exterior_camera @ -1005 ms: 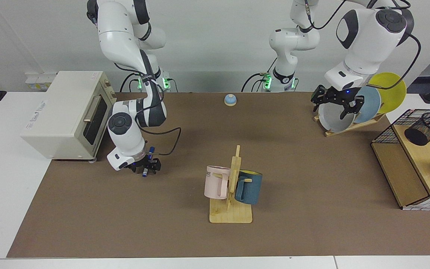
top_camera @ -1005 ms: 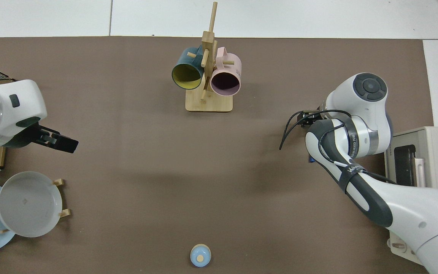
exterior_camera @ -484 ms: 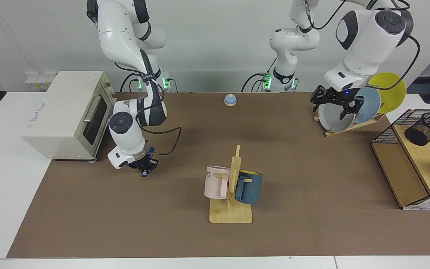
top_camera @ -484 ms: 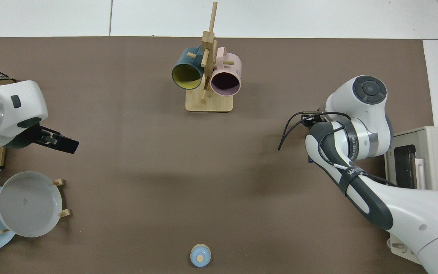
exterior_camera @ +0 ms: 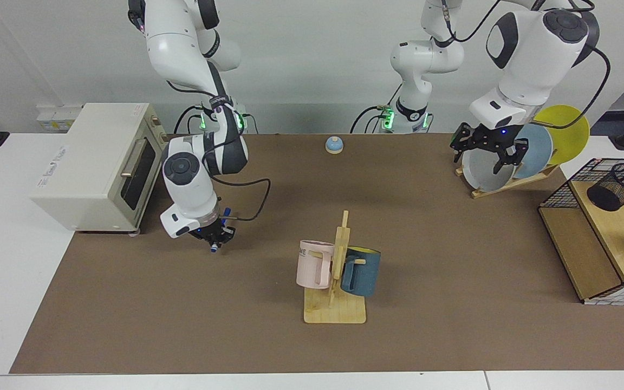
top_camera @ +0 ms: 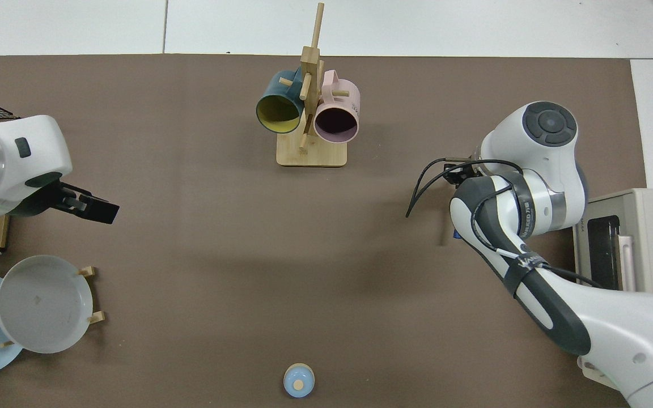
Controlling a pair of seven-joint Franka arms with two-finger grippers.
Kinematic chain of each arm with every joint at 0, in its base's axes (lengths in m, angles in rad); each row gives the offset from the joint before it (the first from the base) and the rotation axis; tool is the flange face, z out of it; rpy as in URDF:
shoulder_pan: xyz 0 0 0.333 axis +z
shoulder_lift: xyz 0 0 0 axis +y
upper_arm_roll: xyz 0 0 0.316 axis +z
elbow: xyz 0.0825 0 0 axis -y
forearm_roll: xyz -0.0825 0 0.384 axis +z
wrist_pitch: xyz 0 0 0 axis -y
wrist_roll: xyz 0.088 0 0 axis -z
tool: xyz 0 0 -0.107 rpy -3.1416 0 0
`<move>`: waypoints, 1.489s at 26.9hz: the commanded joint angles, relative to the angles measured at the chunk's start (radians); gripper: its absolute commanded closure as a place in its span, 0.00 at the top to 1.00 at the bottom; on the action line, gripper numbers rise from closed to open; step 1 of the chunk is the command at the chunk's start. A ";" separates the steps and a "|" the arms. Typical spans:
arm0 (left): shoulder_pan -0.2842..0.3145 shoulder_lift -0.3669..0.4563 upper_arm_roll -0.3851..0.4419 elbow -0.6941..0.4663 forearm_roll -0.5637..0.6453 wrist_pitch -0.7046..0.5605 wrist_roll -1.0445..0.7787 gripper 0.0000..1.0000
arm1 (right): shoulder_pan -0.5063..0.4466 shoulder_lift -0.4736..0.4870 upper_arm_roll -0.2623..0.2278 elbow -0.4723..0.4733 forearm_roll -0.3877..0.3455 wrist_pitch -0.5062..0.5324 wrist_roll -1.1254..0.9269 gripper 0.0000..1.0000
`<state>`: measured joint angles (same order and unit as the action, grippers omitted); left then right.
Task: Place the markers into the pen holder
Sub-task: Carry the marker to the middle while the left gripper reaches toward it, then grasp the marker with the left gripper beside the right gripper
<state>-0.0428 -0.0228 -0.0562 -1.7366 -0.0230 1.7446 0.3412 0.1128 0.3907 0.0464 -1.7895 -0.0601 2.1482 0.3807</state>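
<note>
Right gripper [exterior_camera: 215,236]: closed on the marker [exterior_camera: 214,247], clear above the bench [exterior_camera: 182,303].
Left gripper [exterior_camera: 488,149]: waiting, fingers apart, near plates [exterior_camera: 480,168].
Pen holder [exterior_camera: 618,187]: well beyond the left gripper.

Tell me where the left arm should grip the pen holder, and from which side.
Judging by its pose, grip the pen holder at its round rim, one finger inside and one outside the mesh wall, coming from above: it stands upright on the wooden shelf with its mouth open, while the wire basket crowds its sides.

On the pale pink ceramic mug [exterior_camera: 313,264] I read only "ME"; other lettering is too small.
</note>
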 commanded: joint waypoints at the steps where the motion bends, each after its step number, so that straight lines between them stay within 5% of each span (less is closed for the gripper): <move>1: -0.012 -0.005 -0.019 0.020 0.002 0.007 0.016 1.00 | 0.013 -0.090 0.006 -0.004 0.045 -0.079 0.073 0.00; 7: -0.012 -0.005 -0.048 0.028 -0.018 0.006 0.195 1.00 | 0.042 -0.115 0.006 0.085 0.114 -0.206 0.214 0.00; 18: -0.015 -0.014 -0.062 0.015 -0.265 0.029 0.458 1.00 | 0.132 -0.148 0.007 0.173 0.206 -0.350 0.555 0.00; 29: -0.019 -0.026 -0.177 0.003 -0.356 0.041 0.401 1.00 | 0.249 -0.173 0.019 0.183 0.227 -0.402 0.899 0.00; 40: -0.038 -0.089 -0.257 -0.118 -0.422 0.110 0.386 1.00 | 0.280 -0.177 0.043 0.191 0.382 -0.422 0.942 0.00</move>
<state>-0.0533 -0.0420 -0.3169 -1.7476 -0.3891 1.7854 0.7269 0.4015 0.2198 0.0753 -1.6094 0.2427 1.7451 1.3073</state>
